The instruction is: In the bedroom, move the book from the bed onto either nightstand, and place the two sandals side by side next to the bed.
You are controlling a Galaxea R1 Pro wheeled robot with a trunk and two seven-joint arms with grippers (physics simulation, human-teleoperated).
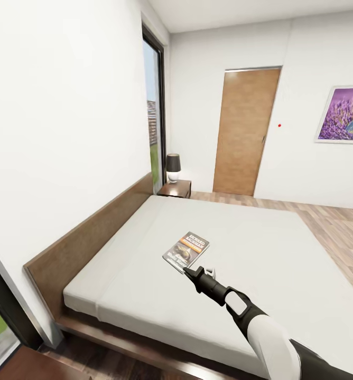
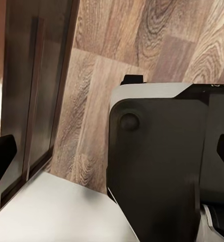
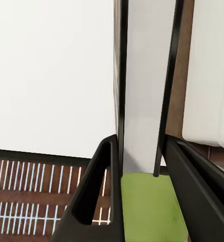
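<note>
The book [image 1: 186, 251] lies flat on the off-white mattress of the bed [image 1: 261, 248], toward the headboard side, its orange band facing up. My right arm reaches in from the lower right, and my right gripper [image 1: 189, 271] hovers well short of the book. In the right wrist view my right gripper [image 3: 141, 138] is open with nothing between its fingers [image 3: 96, 201]. My left gripper [image 2: 112, 154] is open too, held low over the wooden floor. A dark nightstand [image 1: 175, 188] stands at the far end of the headboard. The sandals are out of view.
A black-shaded lamp [image 1: 173, 167] stands on the far nightstand. Another dark wooden top [image 1: 18, 365] shows at the lower left by a window frame. A wooden door [image 1: 245, 132] and a lavender picture [image 1: 344, 114] are on the far wall. Wood floor [image 1: 335, 221] runs beyond the bed.
</note>
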